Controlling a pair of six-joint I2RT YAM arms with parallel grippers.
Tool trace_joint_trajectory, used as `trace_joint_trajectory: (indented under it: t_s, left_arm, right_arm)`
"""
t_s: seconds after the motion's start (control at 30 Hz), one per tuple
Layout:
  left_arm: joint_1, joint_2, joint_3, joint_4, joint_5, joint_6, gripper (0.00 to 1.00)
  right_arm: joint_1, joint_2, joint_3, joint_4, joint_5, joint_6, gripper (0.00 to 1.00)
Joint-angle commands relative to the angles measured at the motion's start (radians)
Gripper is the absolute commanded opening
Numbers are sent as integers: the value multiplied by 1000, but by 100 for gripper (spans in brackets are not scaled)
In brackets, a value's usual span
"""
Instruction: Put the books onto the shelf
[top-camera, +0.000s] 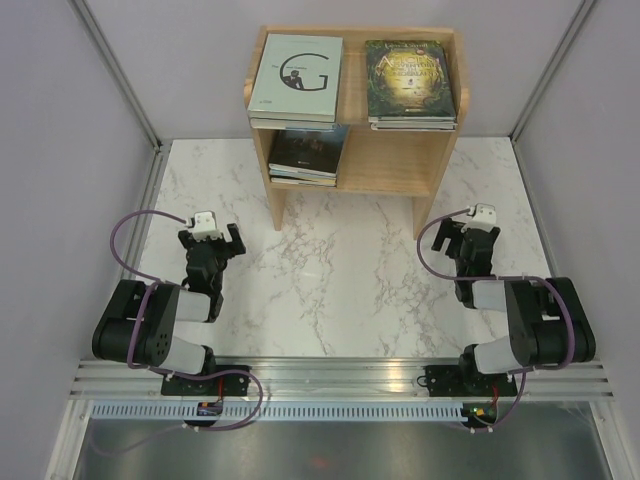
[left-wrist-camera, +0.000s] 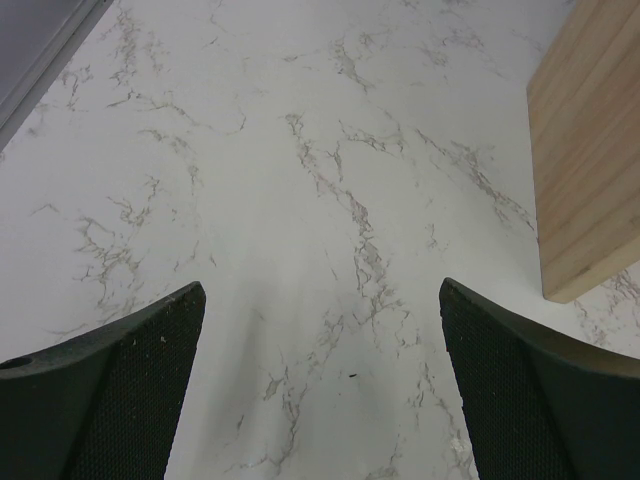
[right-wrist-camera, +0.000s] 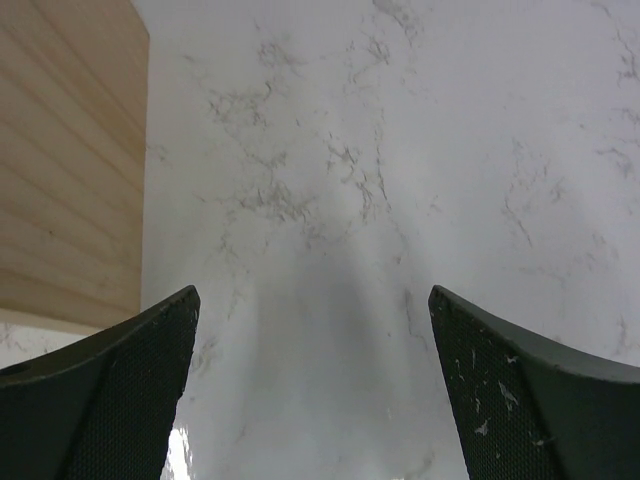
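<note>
though wide open and empty, left tool (top-camera: 212, 244), right tool (top-camera: 471, 238) over marble table (top-camera: 340, 280) near shelf (top-camera: 395, 160) of books (top-camera: 297, 78)

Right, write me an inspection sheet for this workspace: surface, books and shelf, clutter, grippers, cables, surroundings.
Surface: white marbled table, no books lying on it.
Job's things: wooden shelf at the far edge. There are two stacks on its top board, one topped by the pale green "G" book, the other by the dark green-gold book. A dark-covered stack lies on the lower tier.
Clutter: nothing seen.
Grippers: left gripper and right gripper are both open, holding nothing, above bare table.
Cables: a purple cable loops beside each arm, left cable and right cable.
Surroundings: pale grey walls; metal rail along the near edge.
</note>
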Motion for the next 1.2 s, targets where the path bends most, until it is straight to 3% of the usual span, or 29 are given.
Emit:
trace_joint_trajectory:
  t_s: [0.0,0.03,0.1,0.17,0.2,0.23,0.3,0.4,0.57,1.17]
  left_arm:
    - [3,-4,-5,77,-4,55,100]
    - [3,-6,-3,77,-4,54,100]
    - [3,-6,-3,79,-2,55,100]
    - [3,-6,-5,79,-4,55,100]
    - [3,-7,-3,77,-4,55,100]
    - [3,-4,-3,79,-4,55,100]
    - [3,-7,-5,77,-4,54,100]
    - [3,-6,-3,77,-4,55,100]
    - [5,-6,-3,79,-4,55,100]
    - [5,-7,-5,79,-4,54,100]
  right_arm:
    - [-16,102,29,279,-92,-54,98]
    - [2,104,52,228,-106,-80,98]
    - [4,99,8,287,-87,-77,98]
    - [6,150,-116,580,-42,-59,98]
    - [1,154,-123,615,-28,-44,98]
    - [9,115,-80,456,-11,-50,98]
    - [23,142,-97,537,7,-60,98]
    - [36,121,-103,522,22,-73,98]
    - [64,119,-88,496,-77,-139,98]
    - [63,122,-78,479,-77,-137,98]
